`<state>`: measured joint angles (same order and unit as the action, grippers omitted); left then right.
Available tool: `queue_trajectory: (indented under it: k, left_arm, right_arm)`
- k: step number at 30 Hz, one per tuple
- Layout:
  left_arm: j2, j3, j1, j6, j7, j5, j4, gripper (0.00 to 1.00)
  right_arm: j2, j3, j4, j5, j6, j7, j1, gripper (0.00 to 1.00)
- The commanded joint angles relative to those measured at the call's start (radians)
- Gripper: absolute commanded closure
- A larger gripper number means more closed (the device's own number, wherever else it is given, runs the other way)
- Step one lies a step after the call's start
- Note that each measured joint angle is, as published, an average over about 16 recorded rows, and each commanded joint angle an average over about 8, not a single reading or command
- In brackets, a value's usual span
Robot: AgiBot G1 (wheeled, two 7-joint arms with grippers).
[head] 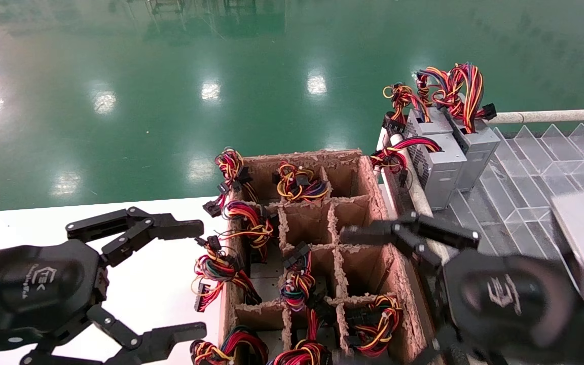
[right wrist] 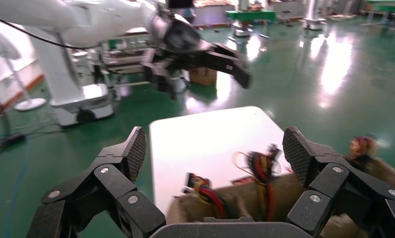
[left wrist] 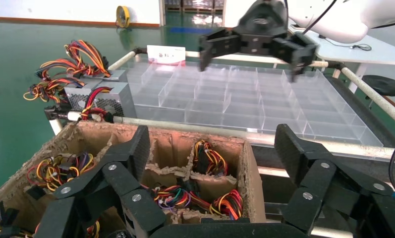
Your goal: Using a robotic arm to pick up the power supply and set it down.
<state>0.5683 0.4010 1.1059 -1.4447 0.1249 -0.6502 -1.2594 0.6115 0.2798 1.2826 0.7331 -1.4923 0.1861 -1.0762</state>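
Note:
The power supply (head: 476,147), a silver-grey box topped by a big loose loop of red, orange and yellow wires, stands on the clear divided tray (head: 530,167) at the right. It is beside two similar grey boxes (head: 439,170); the group also shows in the left wrist view (left wrist: 106,96). My right gripper (head: 373,299) hangs open and empty over the right edge of the cardboard box (head: 302,154). It also appears in the other wrist views (left wrist: 252,54) (right wrist: 216,148). My left gripper (head: 195,279) is open and empty over the white table (head: 160,284), left of the box.
The cardboard box (left wrist: 250,173) has paper dividers, and several compartments hold coloured wire bundles (head: 297,286) that poke upward. A white rail (head: 550,116) borders the tray's far side. Green floor lies beyond the table. The left arm (right wrist: 200,54) shows far off in the right wrist view.

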Motion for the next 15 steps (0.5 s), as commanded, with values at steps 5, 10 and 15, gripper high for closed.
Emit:
queue_trajectory:
  k: [5, 10, 15]
  left_arm:
    - [0.0, 0.0, 0.0, 0.0, 0.0, 0.0, 0.0, 0.0]
    - [0.0, 0.0, 0.0, 0.0, 0.0, 0.0, 0.0, 0.0]
    - [0.0, 0.0, 0.0, 0.0, 0.0, 0.0, 0.0, 0.0]
  right_arm:
    - [-0.004, 0.0, 0.011, -0.022, -0.022, 0.005, 0.011, 0.0]
    - [-0.003, 0.0, 0.008, -0.016, -0.015, 0.004, 0.008, 0.0]
    - [-0.002, 0.0, 0.005, -0.011, -0.01, 0.003, 0.006, 0.0]
